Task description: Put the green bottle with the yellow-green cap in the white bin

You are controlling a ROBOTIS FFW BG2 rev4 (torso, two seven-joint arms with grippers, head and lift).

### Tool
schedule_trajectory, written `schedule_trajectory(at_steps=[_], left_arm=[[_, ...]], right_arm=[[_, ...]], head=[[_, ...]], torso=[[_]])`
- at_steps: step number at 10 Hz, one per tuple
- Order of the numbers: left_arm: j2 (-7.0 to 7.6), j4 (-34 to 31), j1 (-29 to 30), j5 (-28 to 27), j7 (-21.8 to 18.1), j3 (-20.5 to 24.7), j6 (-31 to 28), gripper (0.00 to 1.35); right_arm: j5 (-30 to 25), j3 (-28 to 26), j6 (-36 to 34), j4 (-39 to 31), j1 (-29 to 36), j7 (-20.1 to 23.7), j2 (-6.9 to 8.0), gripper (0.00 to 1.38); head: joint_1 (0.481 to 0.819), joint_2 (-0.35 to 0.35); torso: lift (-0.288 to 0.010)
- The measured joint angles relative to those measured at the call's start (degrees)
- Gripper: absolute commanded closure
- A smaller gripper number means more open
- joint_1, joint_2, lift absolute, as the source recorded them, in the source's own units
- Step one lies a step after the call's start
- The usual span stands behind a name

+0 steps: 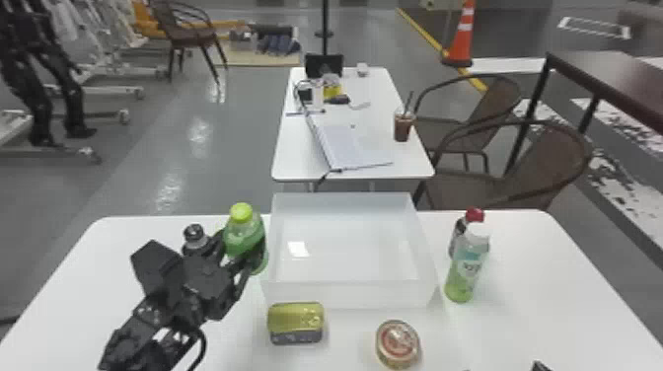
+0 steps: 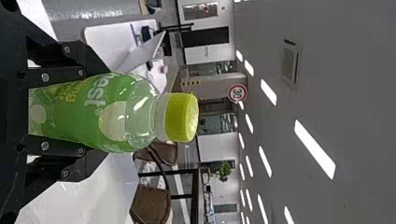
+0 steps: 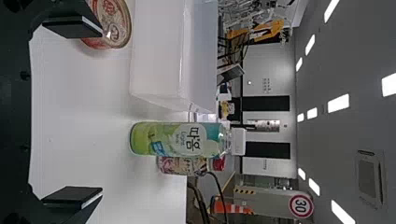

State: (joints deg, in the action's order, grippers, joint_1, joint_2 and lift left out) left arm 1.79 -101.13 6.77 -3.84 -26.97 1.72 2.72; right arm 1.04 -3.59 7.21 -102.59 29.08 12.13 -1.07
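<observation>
In the head view my left gripper [image 1: 242, 249] is shut on the green bottle [image 1: 245, 232] with the yellow-green cap, which is held upright above the table just left of the white bin [image 1: 352, 294]. The left wrist view shows the green bottle [image 2: 93, 112] between both fingers of the left gripper [image 2: 60, 112], its cap away from them. The white bin holds nothing visible. At the head view's bottom right edge a bit of my right gripper [image 1: 540, 366] shows. In the right wrist view the right gripper [image 3: 74, 116] is open, with the white bin [image 3: 156, 51] beyond it.
A dark-capped bottle [image 1: 195, 239] stands behind the left gripper. Right of the bin are a white-capped bottle [image 1: 465, 269] and a red-capped one [image 1: 459, 232]. A yellow-green can [image 1: 296, 323] and a round tin [image 1: 397, 344] lie in front of the bin.
</observation>
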Motion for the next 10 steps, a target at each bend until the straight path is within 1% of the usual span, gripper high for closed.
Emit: schedule_trajectory(at_steps=[1, 2, 4, 7, 8, 10], left_arm=[[1.2, 1.26, -2.2, -0.37, -0.07, -2.7, -0.33, 0.82], [1.86, 3.07, -4.36, -1.31, -0.23, -4.77, -0.36, 0.82], [1.84, 7.65, -8.36, -5.27, -0.71, -7.61, 0.4, 0.82], [1.61, 17.2, -15.07, -9.92, -0.73, -11.54, 2.14, 0.82], [1.63, 19.82, -17.12, -11.17, -0.67, -12.37, 2.63, 0.75], [1.72, 22.83, -19.25, -12.14, 0.24, -12.74, 3.07, 0.14]], right_arm=[[0.23, 0.17, 0.0, 0.25, -0.16, 0.0, -0.03, 0.1], [0.35, 0.3, 0.0, 0.43, -0.31, 0.0, -0.05, 0.1], [0.45, 0.38, 0.0, 0.62, -0.43, 0.0, 0.0, 0.1], [0.69, 0.59, 0.0, 0.88, -0.67, 0.0, -0.01, 0.1], [0.72, 0.66, 0.0, 0.96, -0.8, 0.0, -0.02, 0.1], [0.8, 0.78, 0.0, 1.13, -0.95, 0.0, -0.03, 0.1]], head=[[0.549, 0.0], [0.549, 0.0], [0.549, 0.0], [0.549, 0.0], [0.549, 0.0], [0.549, 0.0]], torso=[[-0.1], [-0.1], [-0.1], [-0.1], [-0.1], [-0.1]])
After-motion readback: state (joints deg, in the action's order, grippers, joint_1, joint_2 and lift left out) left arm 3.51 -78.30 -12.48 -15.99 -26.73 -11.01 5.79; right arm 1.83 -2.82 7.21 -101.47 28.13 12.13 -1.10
